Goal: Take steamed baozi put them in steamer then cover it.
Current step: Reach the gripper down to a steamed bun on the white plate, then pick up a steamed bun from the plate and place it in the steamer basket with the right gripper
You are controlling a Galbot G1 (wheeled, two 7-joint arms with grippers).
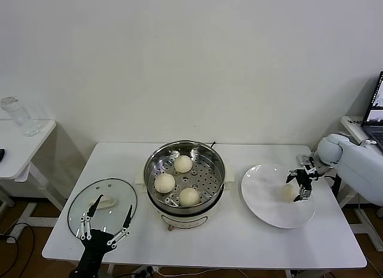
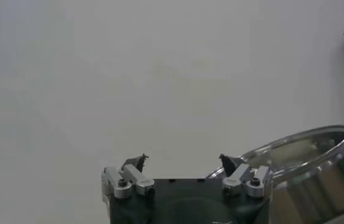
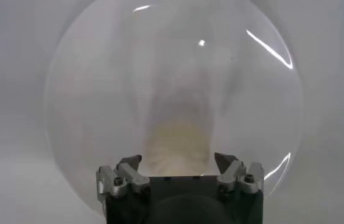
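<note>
Three baozi (image 1: 182, 164) sit in the steamer (image 1: 184, 175). Right of it, the right gripper (image 1: 301, 183) straddles the fourth baozi (image 1: 286, 192) on the plate (image 1: 263, 203), fingers spread. Left of it lies the cover (image 1: 102, 207), with the left gripper (image 1: 106, 226) spread above.

- You see cream-white baozi (image 1: 182, 164) on the shiny steel steamer (image 1: 184, 170), whose tray is perforated.
- The plate (image 1: 278, 196) and worktop (image 1: 239, 236) are white.
- The cover (image 1: 102, 206) is clear glass.

Left arm raised, right arm low — left hand (image 1: 108, 221) and right hand (image 1: 301, 185) spread.
</note>
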